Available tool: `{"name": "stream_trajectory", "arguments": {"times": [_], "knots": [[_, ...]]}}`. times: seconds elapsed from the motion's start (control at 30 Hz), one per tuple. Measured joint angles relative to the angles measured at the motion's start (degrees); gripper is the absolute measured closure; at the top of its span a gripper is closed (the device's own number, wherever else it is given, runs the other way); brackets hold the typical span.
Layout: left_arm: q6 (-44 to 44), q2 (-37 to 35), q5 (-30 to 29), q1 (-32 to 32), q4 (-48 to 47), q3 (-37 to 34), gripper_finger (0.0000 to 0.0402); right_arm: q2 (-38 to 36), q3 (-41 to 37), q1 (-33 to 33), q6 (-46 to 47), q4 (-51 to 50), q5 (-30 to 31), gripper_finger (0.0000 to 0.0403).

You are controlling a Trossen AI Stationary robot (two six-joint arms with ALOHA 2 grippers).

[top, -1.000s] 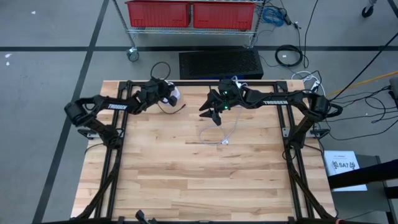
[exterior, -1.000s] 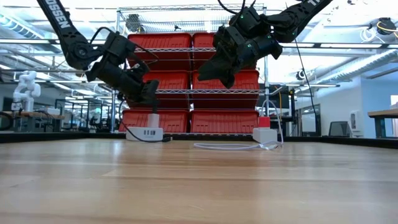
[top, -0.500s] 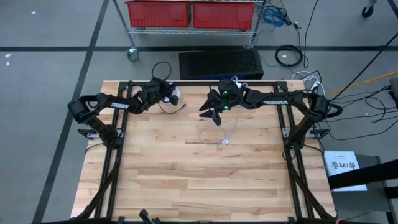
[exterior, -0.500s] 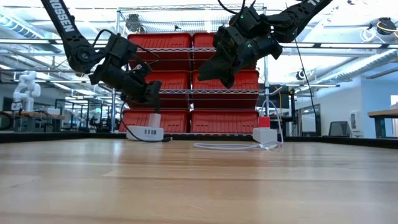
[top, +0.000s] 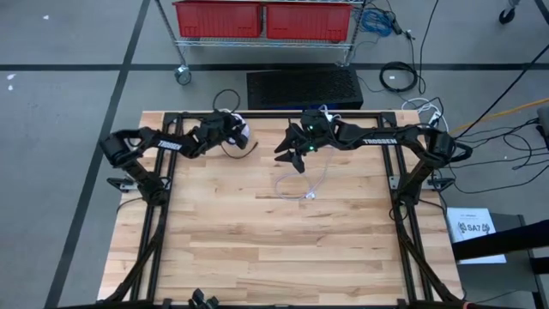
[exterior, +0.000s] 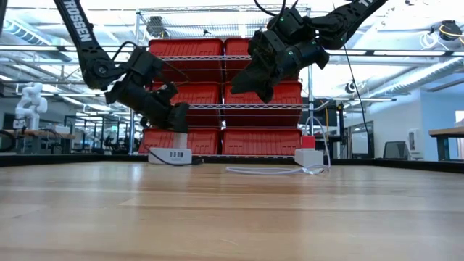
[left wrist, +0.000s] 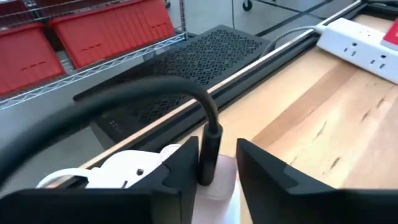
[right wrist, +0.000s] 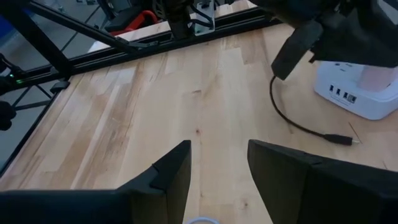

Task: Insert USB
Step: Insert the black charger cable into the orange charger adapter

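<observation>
Currently | left gripper (left wrist: 214, 168): at far edge of wooden table (top: 257, 240), fingers parted either side of upright black rubbery cable plug (left wrist: 209, 155) seated in glossy white rounded charger hub (right wrist: 357, 93) | right gripper (right wrist: 217, 171): raised mid-table, fingers apart, empty | loose white cable (top: 304, 184) on planks.

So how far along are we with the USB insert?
Seemingly done: the black cable plug stands upright in the white charging hub. In hand: the left gripper straddles that plug, open, with a gap showing on one side. Left: back the left gripper away. The right gripper hovers open and empty above the wooden table. Full seating can't be confirmed.
</observation>
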Motion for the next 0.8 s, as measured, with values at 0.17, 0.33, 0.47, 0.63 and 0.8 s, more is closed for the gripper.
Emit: {"name": "stream_trajectory", "arguments": {"times": [0.17,0.33,0.47,0.63,0.8], "knots": [[-0.4,-1.0,0.2,0.0,-0.6,0.0,0.0261,0.0,0.0,0.3,0.0,0.0,0.0,0.0252],[-0.4,-5.6,0.0,0.0,-4.8,0.0,0.0248,0.0,0.0,0.3,0.2,0.0,-0.1,0.0252],[-0.4,-10.9,-0.2,0.0,-10.2,0.0,0.0246,0.0,0.0,0.3,0.2,0.1,0.0,0.0252],[-0.9,-17.3,-0.2,-0.1,-17.1,0.0,0.0246,0.0,0.0,0.3,0.2,0.1,-0.1,0.0252],[-1.9,-20.7,2.0,-0.1,-23.3,0.0,0.0246,0.0,0.0,0.3,0.2,0.1,0.0,0.0252]]}}
